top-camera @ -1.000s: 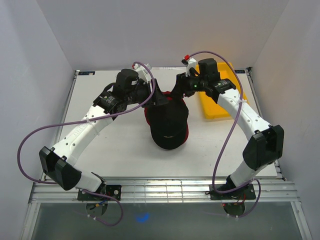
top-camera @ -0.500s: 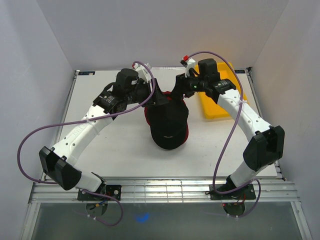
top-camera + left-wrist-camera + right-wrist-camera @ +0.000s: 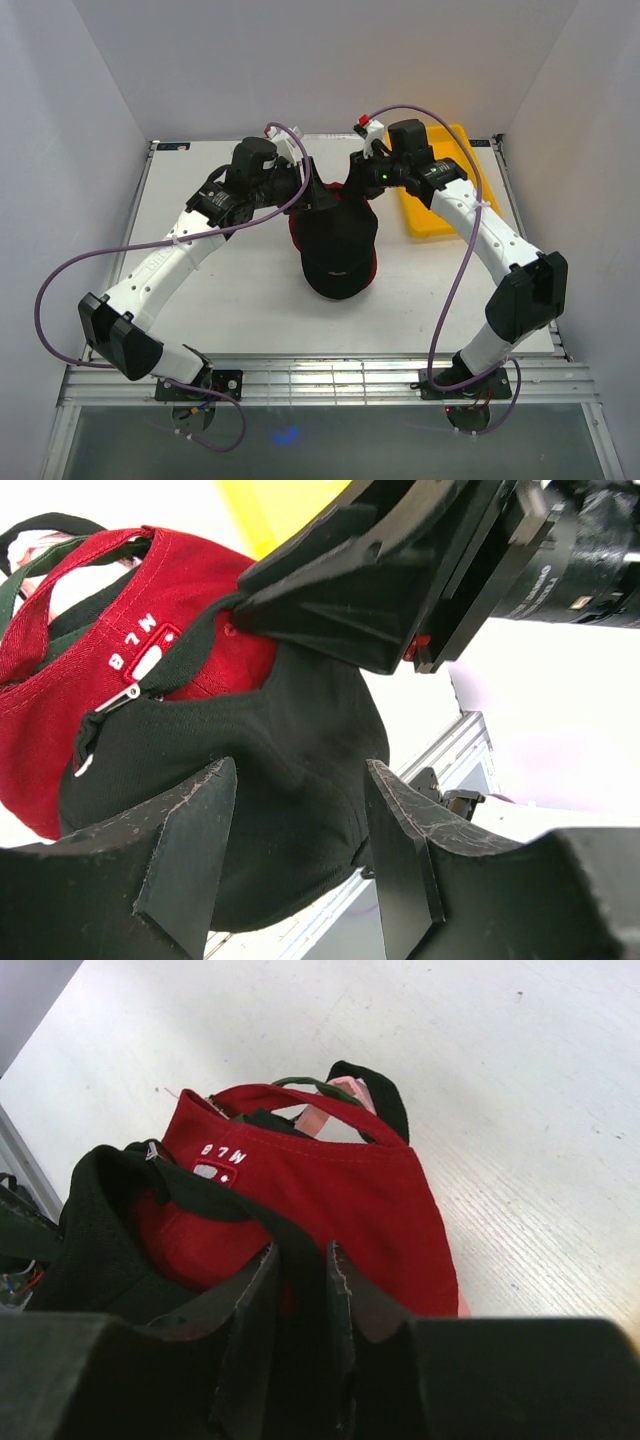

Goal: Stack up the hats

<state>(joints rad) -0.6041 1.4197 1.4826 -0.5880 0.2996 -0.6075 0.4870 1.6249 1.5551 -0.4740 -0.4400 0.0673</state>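
The hats lie in one pile at mid-table. The black hat (image 3: 335, 245) is on top, brim toward me, over the red hat (image 3: 373, 270). In the right wrist view the red hat (image 3: 340, 1190) shows its back strap, with the pink hat's strap (image 3: 325, 1112) and the dark green hat's strap (image 3: 300, 1083) behind it. My right gripper (image 3: 300, 1290) is shut on the back rim of the black hat (image 3: 100, 1230). My left gripper (image 3: 300, 860) stands open at the pile's back left, the black hat (image 3: 280, 760) beyond its fingers.
A yellow tray (image 3: 432, 215) lies at the back right, partly under the right arm. White walls enclose the table on three sides. A metal rail runs along the near edge by the arm bases.
The right gripper has closed from open onto the black hat's back rim and shifted slightly left. The left arm and the pile have not moved.
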